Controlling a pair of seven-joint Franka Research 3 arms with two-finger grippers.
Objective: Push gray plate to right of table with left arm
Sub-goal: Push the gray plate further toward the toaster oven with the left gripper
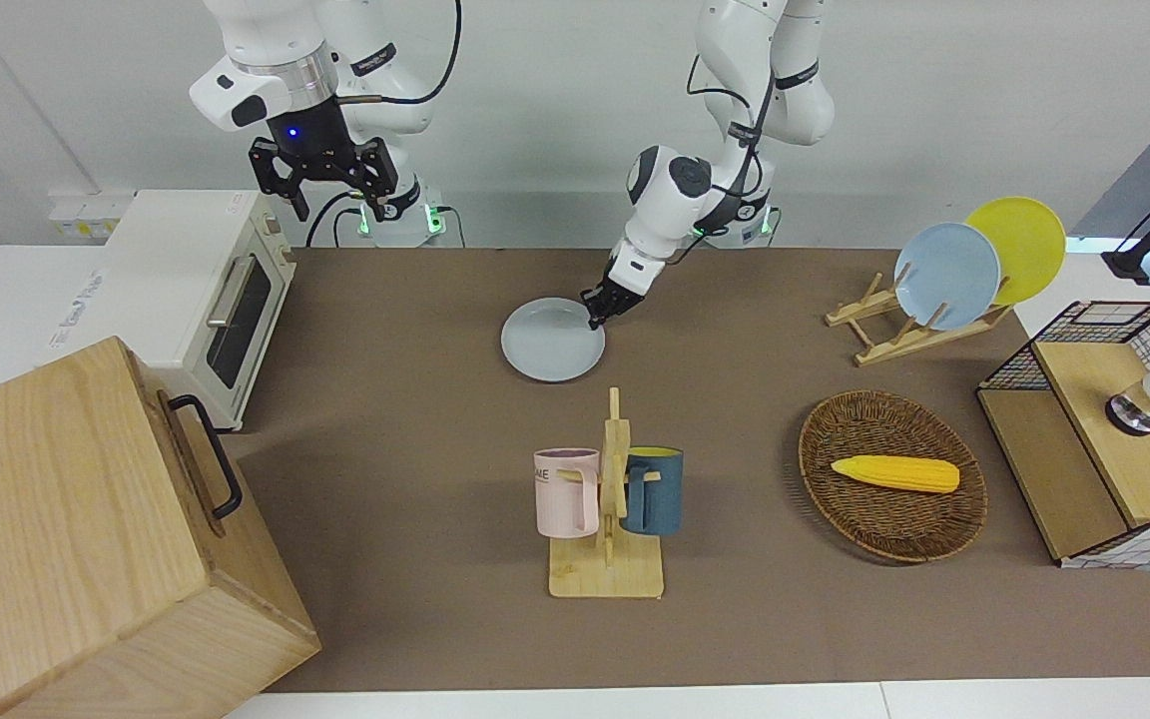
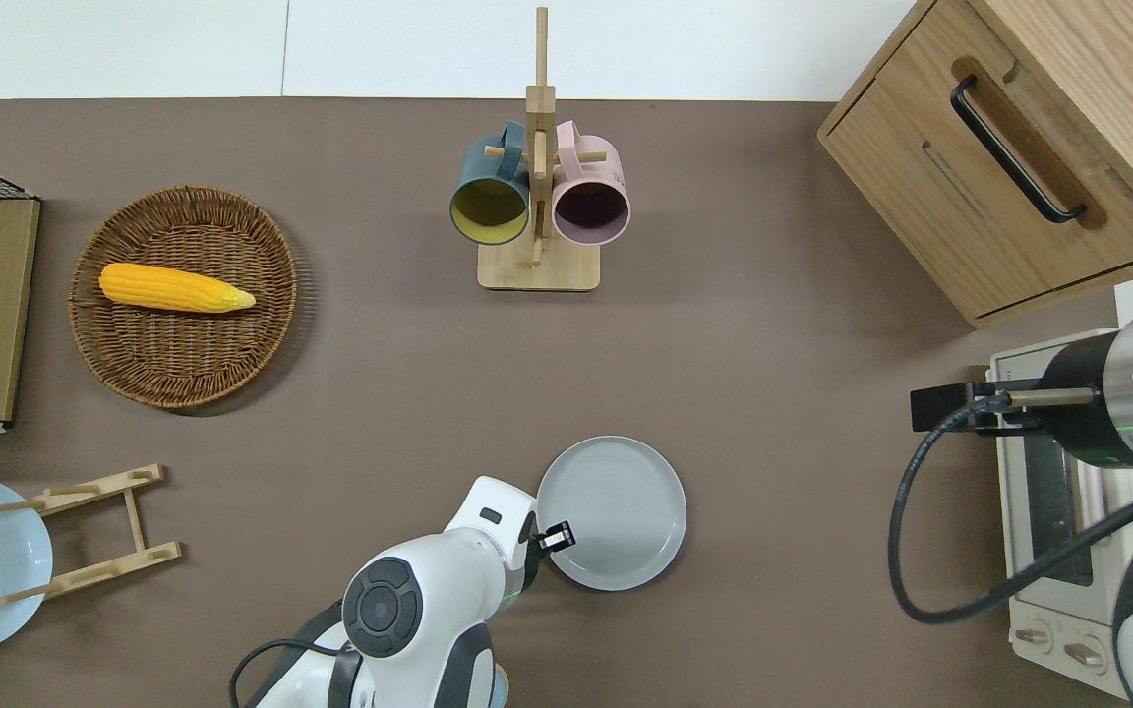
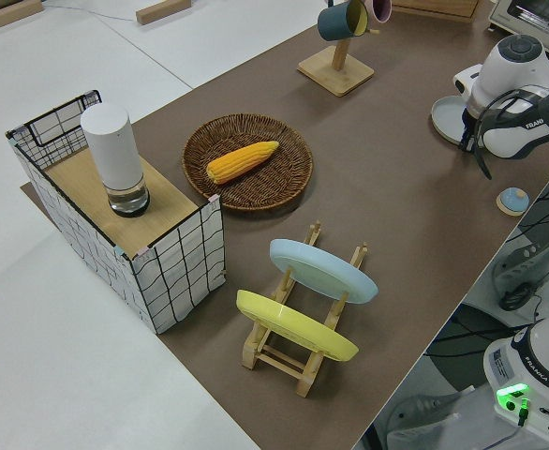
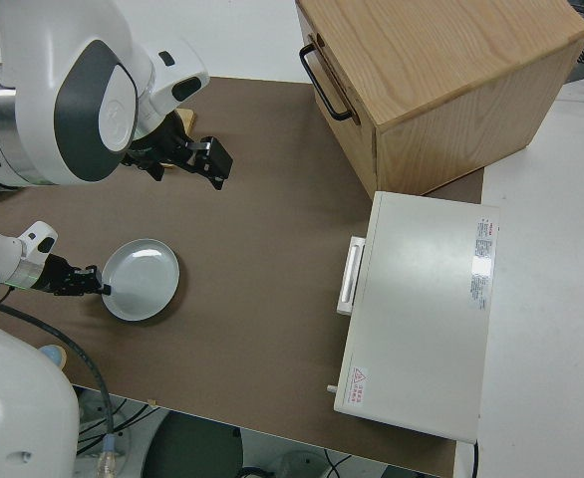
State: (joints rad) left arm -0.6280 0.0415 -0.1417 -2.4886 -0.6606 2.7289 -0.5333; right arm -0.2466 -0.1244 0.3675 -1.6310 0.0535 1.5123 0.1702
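The left end effector (image 2: 555, 538) is low at the rim of the gray plate (image 2: 616, 511), on the edge that faces the left arm's end of the desk (image 2: 773, 295). I judge it is placed there so that a sideways move will slide the plate toward the right arm's end. Its fingers are closed. The plate lies flat on the desk, near the robots and about the middle, well apart from the mug stand (image 2: 538, 197), which is farther from the robots. The plate is round, shallow and glossy with a low rim; the desk surface is matte brown. The right arm is parked, its end effector (image 1: 323, 175) open.
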